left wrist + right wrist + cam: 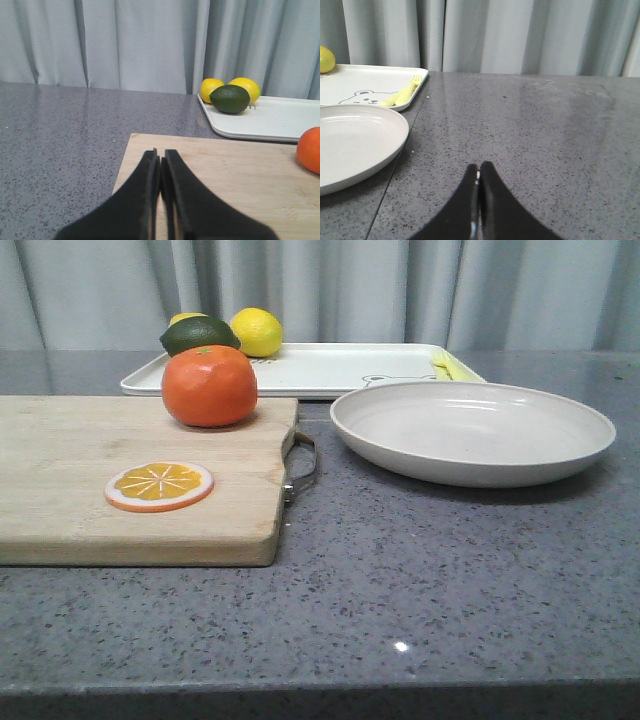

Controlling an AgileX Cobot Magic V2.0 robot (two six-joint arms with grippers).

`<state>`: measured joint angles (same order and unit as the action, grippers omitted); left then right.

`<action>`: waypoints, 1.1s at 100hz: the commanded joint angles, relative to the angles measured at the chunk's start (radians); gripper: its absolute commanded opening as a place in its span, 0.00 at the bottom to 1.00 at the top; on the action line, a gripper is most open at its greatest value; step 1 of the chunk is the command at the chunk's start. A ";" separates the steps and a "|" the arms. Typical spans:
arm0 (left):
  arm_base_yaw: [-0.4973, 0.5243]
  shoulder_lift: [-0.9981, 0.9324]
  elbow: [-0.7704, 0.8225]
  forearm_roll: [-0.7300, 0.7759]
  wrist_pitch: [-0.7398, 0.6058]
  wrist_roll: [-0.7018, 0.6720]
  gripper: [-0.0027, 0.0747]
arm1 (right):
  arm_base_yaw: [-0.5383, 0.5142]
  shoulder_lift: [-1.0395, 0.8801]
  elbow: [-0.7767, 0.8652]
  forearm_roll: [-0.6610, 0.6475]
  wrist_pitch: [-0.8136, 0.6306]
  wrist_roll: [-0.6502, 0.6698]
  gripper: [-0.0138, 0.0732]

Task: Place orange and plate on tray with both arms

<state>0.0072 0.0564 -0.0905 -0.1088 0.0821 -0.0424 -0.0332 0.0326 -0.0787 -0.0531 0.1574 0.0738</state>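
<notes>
The orange [209, 385] sits at the far edge of the wooden cutting board [70, 495]; its edge also shows in the left wrist view [311, 149]. The off-white plate [472, 430] rests on the counter right of the board, also in the right wrist view [350, 145]. The white tray [330, 368] lies behind both, its bear drawing showing in the right wrist view [355, 82]. My left gripper [160, 156] is shut and empty over the board's left part. My right gripper [478, 170] is shut and empty over bare counter, right of the plate. Neither gripper shows in the front view.
An orange slice [159, 485] lies on the board. Two lemons [257, 331] and a dark green lime [199, 335] sit on the tray's left end, yellow cutlery [447, 366] on its right end. The board has a metal handle [302, 465]. Grey curtains hang behind the speckled counter.
</notes>
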 commanded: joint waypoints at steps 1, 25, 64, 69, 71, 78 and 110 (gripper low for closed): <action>0.000 0.068 -0.077 -0.010 -0.082 -0.001 0.01 | -0.006 0.068 -0.079 -0.008 -0.040 0.003 0.08; 0.000 0.242 -0.193 -0.006 -0.082 0.007 0.01 | -0.006 0.241 -0.206 -0.008 -0.028 0.003 0.08; 0.000 0.505 -0.327 -0.006 -0.164 0.007 0.01 | -0.006 0.529 -0.404 -0.008 -0.051 0.003 0.08; 0.000 0.519 -0.327 -0.006 -0.166 0.007 0.01 | -0.006 0.543 -0.403 -0.008 -0.073 0.003 0.08; 0.000 0.526 -0.327 -0.006 -0.166 0.007 0.01 | -0.006 0.545 -0.403 -0.008 -0.073 0.003 0.08; 0.000 0.547 -0.327 -0.006 -0.172 0.007 0.01 | -0.006 0.549 -0.403 -0.008 -0.074 0.003 0.08; 0.000 0.668 -0.339 -0.014 -0.234 0.007 0.01 | -0.006 0.549 -0.403 -0.008 -0.054 0.003 0.08</action>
<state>0.0072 0.6935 -0.3854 -0.1133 -0.0605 -0.0338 -0.0332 0.5750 -0.4450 -0.0531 0.1722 0.0738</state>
